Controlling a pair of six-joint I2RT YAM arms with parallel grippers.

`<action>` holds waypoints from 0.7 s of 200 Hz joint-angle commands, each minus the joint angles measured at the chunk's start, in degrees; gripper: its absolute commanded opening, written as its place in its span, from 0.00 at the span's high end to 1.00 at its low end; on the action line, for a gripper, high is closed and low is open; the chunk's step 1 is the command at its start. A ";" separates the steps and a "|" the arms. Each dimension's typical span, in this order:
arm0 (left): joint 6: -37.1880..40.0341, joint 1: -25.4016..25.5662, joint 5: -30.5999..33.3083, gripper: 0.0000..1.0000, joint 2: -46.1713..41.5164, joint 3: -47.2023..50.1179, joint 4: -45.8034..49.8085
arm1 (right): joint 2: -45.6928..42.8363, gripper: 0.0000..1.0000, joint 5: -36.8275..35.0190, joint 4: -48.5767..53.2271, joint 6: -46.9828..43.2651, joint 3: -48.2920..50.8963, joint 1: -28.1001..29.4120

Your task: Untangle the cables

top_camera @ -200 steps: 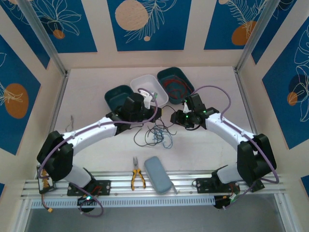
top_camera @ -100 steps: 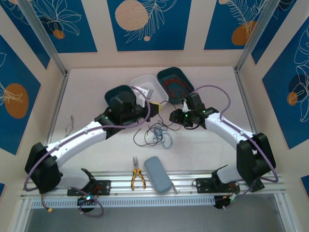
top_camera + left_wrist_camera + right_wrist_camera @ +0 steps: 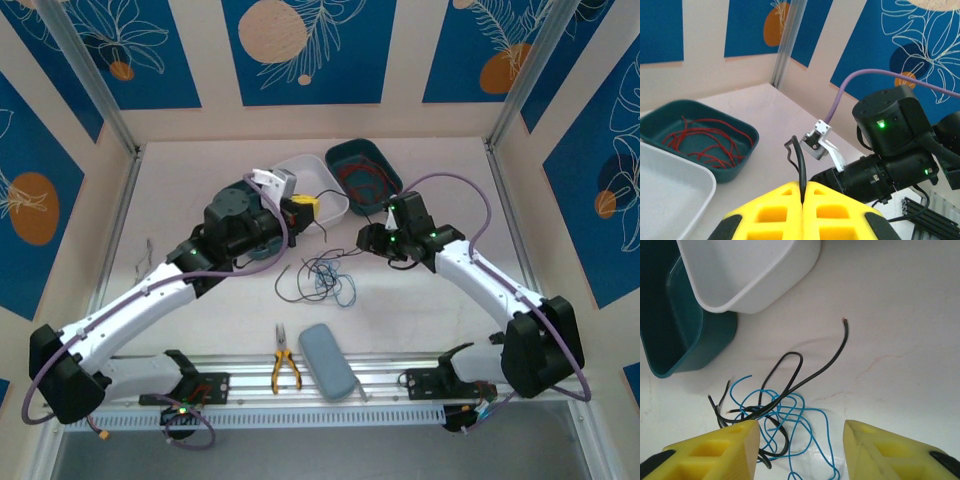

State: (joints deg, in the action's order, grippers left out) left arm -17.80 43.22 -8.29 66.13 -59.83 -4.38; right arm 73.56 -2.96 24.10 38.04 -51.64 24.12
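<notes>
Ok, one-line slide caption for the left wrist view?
The left gripper pinches a black cable, with the teal tray of red cables beyond.

Lab test cell, aluminium posts (image 3: 96,85), patterned panels (image 3: 310,50)

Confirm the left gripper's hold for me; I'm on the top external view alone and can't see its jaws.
Observer: The left gripper is shut on a black cable, which stands up from between its yellow fingers.
Operator: Now report the right one.
Observer: The right gripper is open, nothing between its fingers, above the tangle of blue and black cables.
Operator: Check for a free end.
Observer: One black cable end lies on the table, clear of the tangle, toward the white bin.
</notes>
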 commanded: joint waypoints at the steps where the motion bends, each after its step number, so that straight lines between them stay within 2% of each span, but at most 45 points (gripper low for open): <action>1: 2.79 -0.56 1.83 1.00 -1.89 -4.17 0.11 | -2.11 0.50 -2.96 2.01 -0.59 -0.60 -0.68; 22: 4.03 -0.53 3.34 1.00 -2.32 -6.45 0.88 | -3.74 0.46 -2.74 1.06 -0.15 0.72 -1.44; 51: 5.85 -0.69 5.46 1.00 -1.77 -9.48 2.26 | -8.03 0.32 2.88 -4.81 -2.26 4.05 -1.99; 99: 7.81 -0.79 5.31 1.00 -0.81 -14.46 1.48 | -14.05 0.22 1.13 -3.32 -5.11 5.05 -2.61; 117: 9.30 -0.77 5.17 1.00 0.01 -17.06 2.09 | -16.14 0.14 0.96 -3.07 -5.41 5.48 -3.23; 124: 9.89 -0.78 5.34 1.00 0.29 -18.13 2.26 | -16.87 0.00 1.90 -3.41 -5.55 5.67 -3.58; 140: 11.24 -0.80 6.03 1.00 1.13 -20.52 2.81 | -18.20 0.01 7.25 -5.00 -6.70 5.65 -4.67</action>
State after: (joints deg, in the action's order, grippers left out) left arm -9.89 43.11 -3.90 66.52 -75.83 -1.26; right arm 57.58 -1.19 20.51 33.43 -46.85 20.82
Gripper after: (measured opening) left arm 0.046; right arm 0.983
